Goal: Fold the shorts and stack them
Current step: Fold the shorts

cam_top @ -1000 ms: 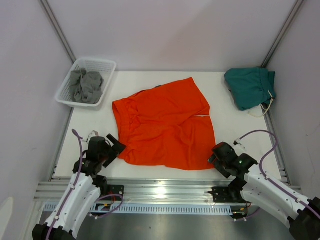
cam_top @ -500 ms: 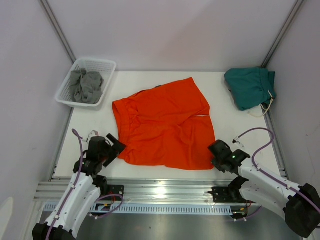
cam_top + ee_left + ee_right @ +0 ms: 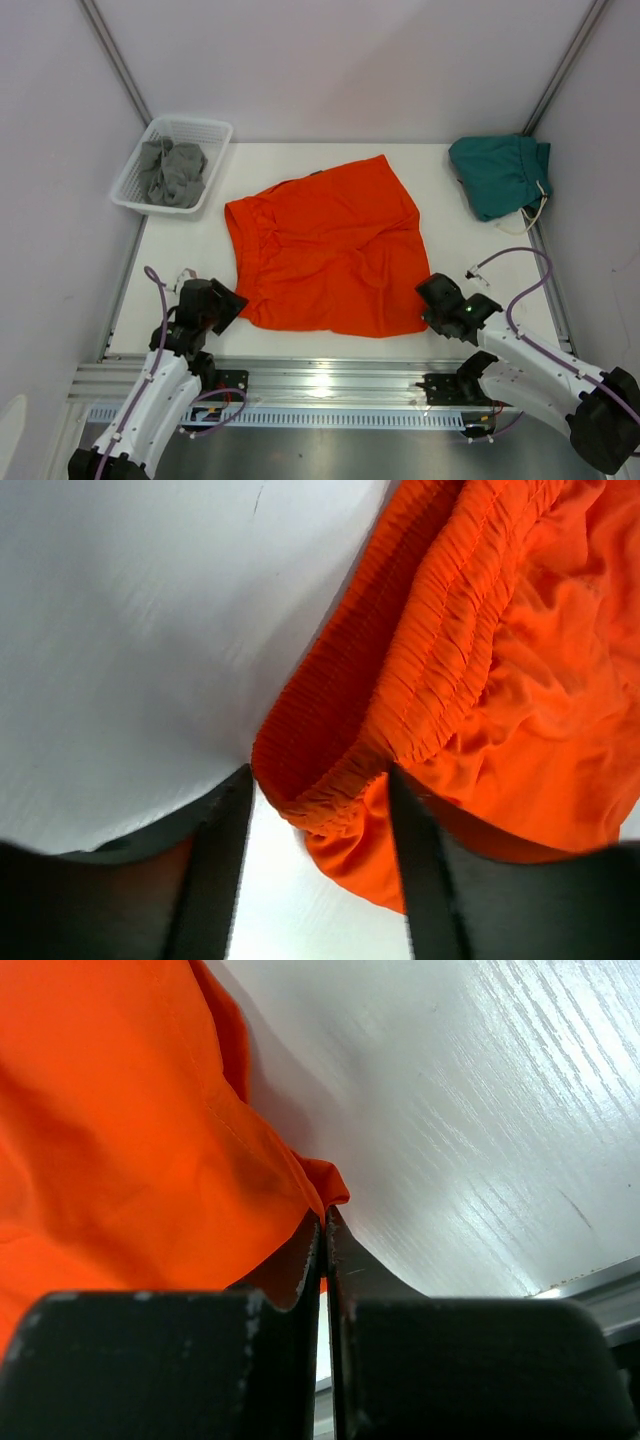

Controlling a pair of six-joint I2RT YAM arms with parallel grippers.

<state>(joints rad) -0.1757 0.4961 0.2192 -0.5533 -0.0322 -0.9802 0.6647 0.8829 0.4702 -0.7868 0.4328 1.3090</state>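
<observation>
Although both arms have reached the near edge of the orange shorts (image 3: pixel 325 250), no fold shows in them yet, so I judge the task barely begun; the right gripper (image 3: pixel 323 1215) has its fingers pressed together on the very tip of the near right hem corner, a thin flap of smooth cloth with one stitched seam; the left gripper (image 3: pixel 320 775) stands spread, its two dark fingers on either side of the near left corner of the waistband, not yet nipping it; that waistband is thick, ribbed and gathered with elastic, and it curls up off the table (image 3: pixel 190 250), which is white with a faint wood grain.

Beyond the grippers the orange pair lies opened out across the middle of the table, limp and matte, creased in shallow ridges, its outline a lopsided quadrilateral; what is left, as I read it, is the whole folding of this pair and then the stacking.

At the far right corner the teal shorts (image 3: pixel 497 175) sit as a compact bundle with a white drawstring (image 3: pixel 540 205) trailing out; whether neatly folded or only bunched I cannot tell; at the far left a white slotted basket (image 3: pixel 190 122) holds crumpled grey cloth (image 3: pixel 172 172).
</observation>
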